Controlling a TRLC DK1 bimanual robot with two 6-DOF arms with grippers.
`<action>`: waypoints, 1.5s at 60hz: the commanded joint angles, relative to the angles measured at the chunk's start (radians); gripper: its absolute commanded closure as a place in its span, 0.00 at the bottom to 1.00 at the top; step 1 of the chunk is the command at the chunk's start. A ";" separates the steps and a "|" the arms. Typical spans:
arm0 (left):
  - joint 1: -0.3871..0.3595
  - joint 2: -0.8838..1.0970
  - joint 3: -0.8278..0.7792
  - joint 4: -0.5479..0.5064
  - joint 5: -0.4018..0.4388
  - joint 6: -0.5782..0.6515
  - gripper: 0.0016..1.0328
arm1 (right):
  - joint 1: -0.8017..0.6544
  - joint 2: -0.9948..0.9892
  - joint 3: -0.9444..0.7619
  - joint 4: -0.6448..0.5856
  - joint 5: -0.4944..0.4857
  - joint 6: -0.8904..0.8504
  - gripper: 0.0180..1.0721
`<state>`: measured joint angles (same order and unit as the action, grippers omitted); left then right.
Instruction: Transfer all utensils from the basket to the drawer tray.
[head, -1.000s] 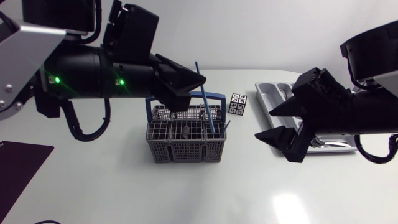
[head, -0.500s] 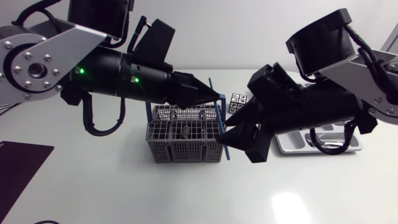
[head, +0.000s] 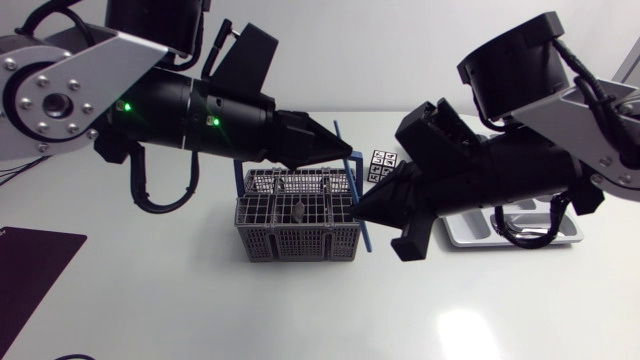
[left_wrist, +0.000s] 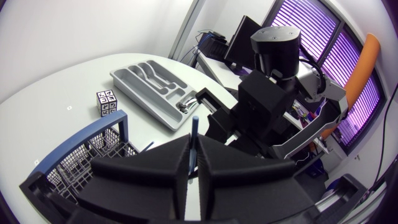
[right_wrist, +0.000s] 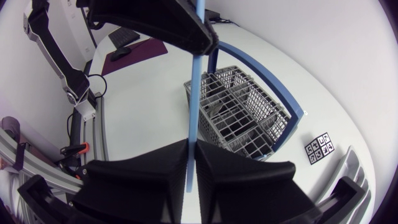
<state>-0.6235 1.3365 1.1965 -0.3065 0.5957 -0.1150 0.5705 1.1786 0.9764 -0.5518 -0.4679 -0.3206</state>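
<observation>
Head view, 1 moment, 2 arms meeting over the table's middle. Item 1: left gripper (head: 343, 153), entering from the left and pointing toward the tray side, fingers pressed together on the upper part of the blue utensil (right_wrist: 194, 93). Item 2: right gripper (right_wrist: 193, 144), entering from the right and pointing toward the left gripper, fingers likewise closed onto the same utensil from 2 sides, lower along its shaft. Item 3: blue utensil, a thin straight rod, kind not determinable. It is held slightly tilted from upright between both grippers, at the end of the basket (head: 295, 230) that faces the tray. Whether its lower tip lies inside the basket cannot be told. Item 4: basket, grey wire-grid with a blue handle, standing on the table under the left gripper. It has 1 small dark piece in a compartment, kind unclear. Item 5: drawer tray (left_wrist: 132, 79), grey, divided into several compartments, on the table beyond the right arm and well apart from the basket, with a few shiny metal pieces in it. Item 6: marker cube (left_wrist: 107, 102), black-and-white patterned, between basket and tray. Item 7: dark mat (head: 30, 275), at the table's left edge.
</observation>
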 joint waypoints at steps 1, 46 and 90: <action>0.008 0.015 0.048 0.006 0.010 -0.035 0.78 | 0.011 -0.008 -0.002 -0.023 -0.014 0.015 0.95; 0.004 0.087 0.014 0.043 -0.300 0.225 0.14 | -0.615 0.050 -0.030 -0.120 -0.115 -0.136 0.95; -0.139 0.187 -0.150 0.176 -0.517 0.471 0.14 | -0.744 0.774 0.372 -0.023 0.110 0.049 0.93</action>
<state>-0.7494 1.4967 1.0847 -0.1516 0.0879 0.3241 -0.1787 1.9091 1.3174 -0.5758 -0.3672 -0.3088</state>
